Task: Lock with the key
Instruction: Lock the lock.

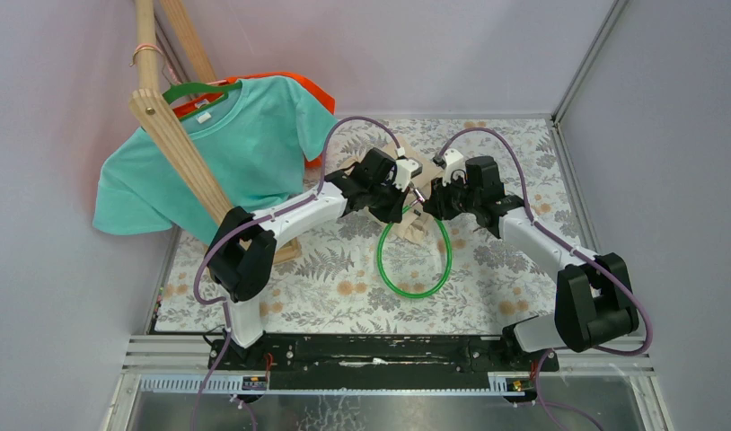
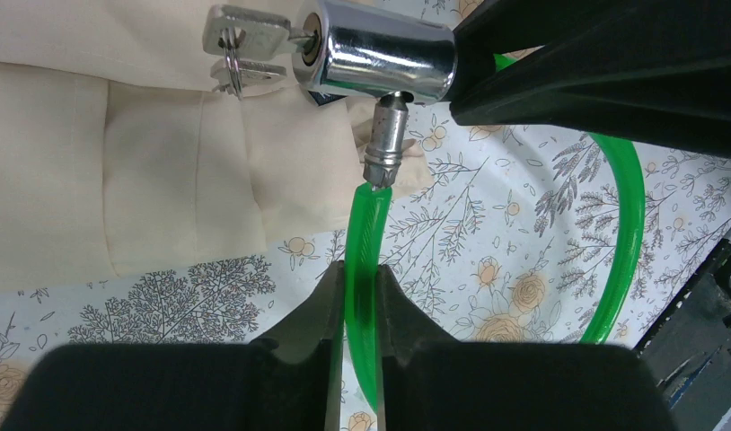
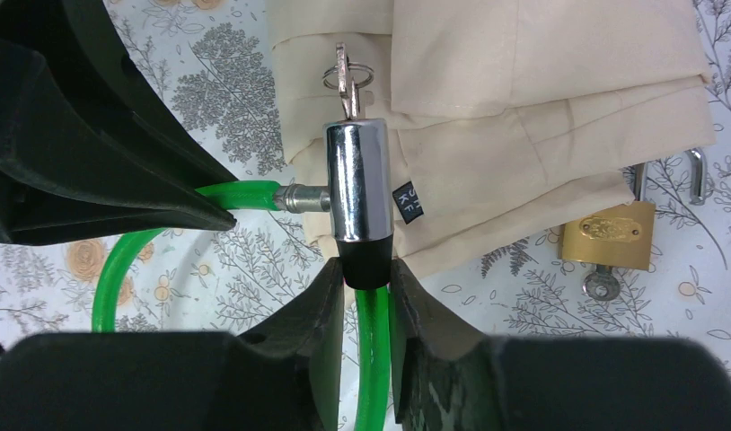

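A green cable lock [image 1: 414, 293] lies looped on the floral table. My left gripper [image 2: 360, 278] is shut on the green cable [image 2: 366, 224] just behind its metal pin [image 2: 386, 135]. The pin's tip sits in the side of the chrome lock body [image 2: 375, 52]; how deep, I cannot tell. My right gripper [image 3: 366, 274] is shut on the black collar at the bottom of the lock body [image 3: 357, 180]. A key [image 3: 347, 85] on a ring sticks out of the body's far end. Both grippers meet over the table's middle [image 1: 419, 193].
A folded beige cloth [image 3: 541, 108] lies under the lock. A brass padlock [image 3: 607, 235] with its own key [image 3: 598, 285] lies to its right. A teal T-shirt [image 1: 227, 153] hangs on a wooden rack [image 1: 178, 144] at the back left.
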